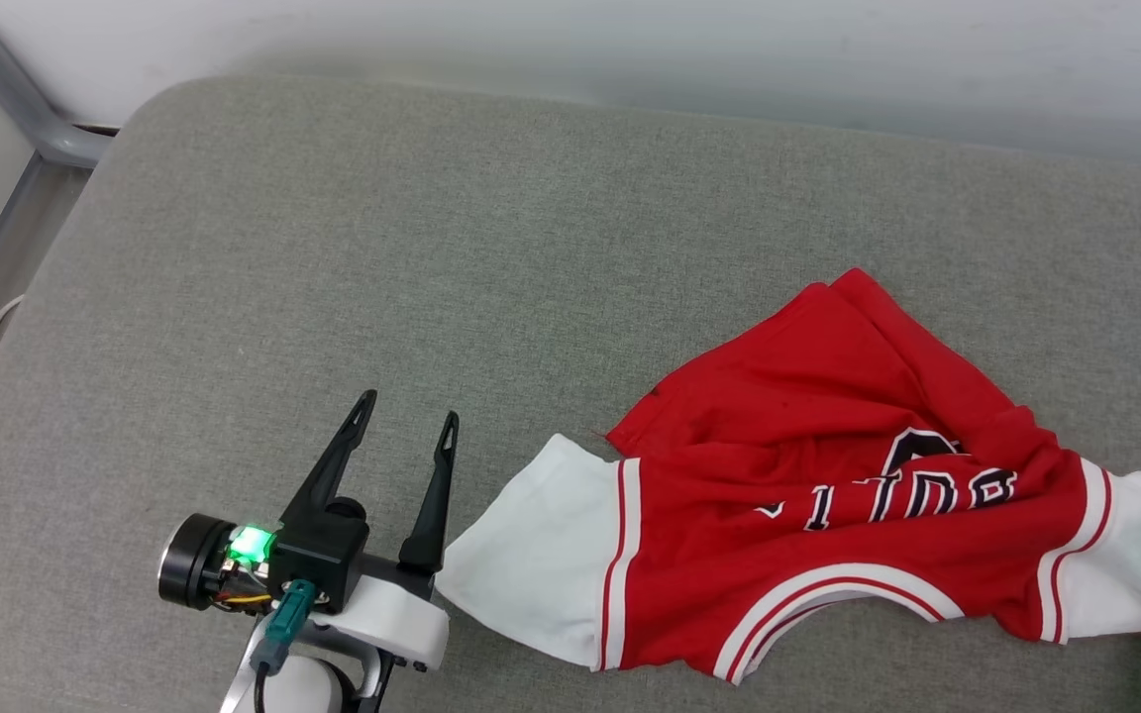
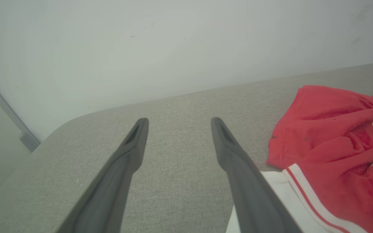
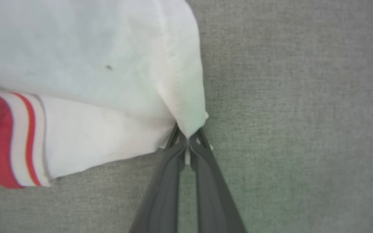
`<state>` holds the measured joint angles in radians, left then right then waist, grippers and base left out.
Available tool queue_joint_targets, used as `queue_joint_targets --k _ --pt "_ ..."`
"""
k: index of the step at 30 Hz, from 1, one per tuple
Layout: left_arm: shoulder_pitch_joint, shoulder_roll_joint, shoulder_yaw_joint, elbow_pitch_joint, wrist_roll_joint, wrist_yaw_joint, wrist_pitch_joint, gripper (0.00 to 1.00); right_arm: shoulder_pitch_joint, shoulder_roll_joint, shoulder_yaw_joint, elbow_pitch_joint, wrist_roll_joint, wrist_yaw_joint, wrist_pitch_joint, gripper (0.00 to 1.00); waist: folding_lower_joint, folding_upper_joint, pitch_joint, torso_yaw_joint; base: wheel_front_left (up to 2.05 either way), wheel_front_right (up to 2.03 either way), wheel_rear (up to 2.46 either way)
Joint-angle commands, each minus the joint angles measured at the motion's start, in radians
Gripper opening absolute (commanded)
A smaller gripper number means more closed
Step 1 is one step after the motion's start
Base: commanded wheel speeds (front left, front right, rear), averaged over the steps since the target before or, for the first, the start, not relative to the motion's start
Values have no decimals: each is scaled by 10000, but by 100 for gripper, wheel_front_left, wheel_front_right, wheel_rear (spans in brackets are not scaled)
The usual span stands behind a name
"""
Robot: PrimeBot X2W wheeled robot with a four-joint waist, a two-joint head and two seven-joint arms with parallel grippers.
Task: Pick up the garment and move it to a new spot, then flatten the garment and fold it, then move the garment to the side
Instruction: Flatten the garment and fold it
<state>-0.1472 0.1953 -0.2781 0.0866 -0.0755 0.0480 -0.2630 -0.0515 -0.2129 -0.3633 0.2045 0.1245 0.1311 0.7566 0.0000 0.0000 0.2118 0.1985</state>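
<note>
1. Find the garment (image 1: pixel 828 465) crumpled on the grey padded surface (image 1: pixel 432 248), to the right of the left tool (image 1: pixel 409 407). That tool is released and empty, with one white sleeve (image 1: pixel 541 545) just beside it.
2. Consult the right wrist view: the right tool (image 3: pixel 187 139) is clenched on the other sleeve's corner (image 3: pixel 189 119).
3. Use the head view for the garment's whole spread and its lettering.

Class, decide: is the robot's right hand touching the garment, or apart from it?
Touching. The right wrist view shows the right hand shut on a white sleeve corner of the garment.
</note>
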Motion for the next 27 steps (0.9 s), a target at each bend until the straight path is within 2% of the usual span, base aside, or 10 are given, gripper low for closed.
queue_joint_targets --k 1,3,7,9,13,16,19,22,27 --pt "75 72 61 162 -147 -165 -24 100 339 200 102 483 63 -7 81 0 0 0 -103 -71 0 0 0" --pt "114 94 89 285 -255 -254 -24 100 360 134 114 413 25 -7 -15 0 0 0 -151 -107 0 0 0" --pt "83 361 -9 673 -724 -894 724 100 424 6 40 -56 -46 -9 -325 0 0 0 -355 -247 0 0 0" --pt "108 490 -126 691 -1057 -1203 1626 100 509 13 18 -331 -80 -11 -348 0 0 0 -428 -329 0 0 0" --pt "241 846 -341 458 -1785 -1520 3931 100 596 35 88 -992 -136 -9 -227 0 0 0 -428 -567 0 0 0" --pt "381 1165 -560 155 -2230 -1600 5832 100 653 88 160 -1338 -116 -9 -100 0 0 0 -350 -744 0 0 0" --pt "472 1457 -674 -182 -2384 -1557 7233 100 645 133 263 -1560 -106 -9 -17 0 0 0 -243 -897 0 0 0" --pt "602 1510 -683 -488 -2534 -1402 8048 100 627 182 317 -1661 -100 -9 -4 0 0 0 -151 -1001 0 0 0" --pt "753 1702 -749 -768 -2301 -1040 8738 100 574 190 365 -1742 -31 -9 10 0 0 0 -5 -1088 0 0 0"
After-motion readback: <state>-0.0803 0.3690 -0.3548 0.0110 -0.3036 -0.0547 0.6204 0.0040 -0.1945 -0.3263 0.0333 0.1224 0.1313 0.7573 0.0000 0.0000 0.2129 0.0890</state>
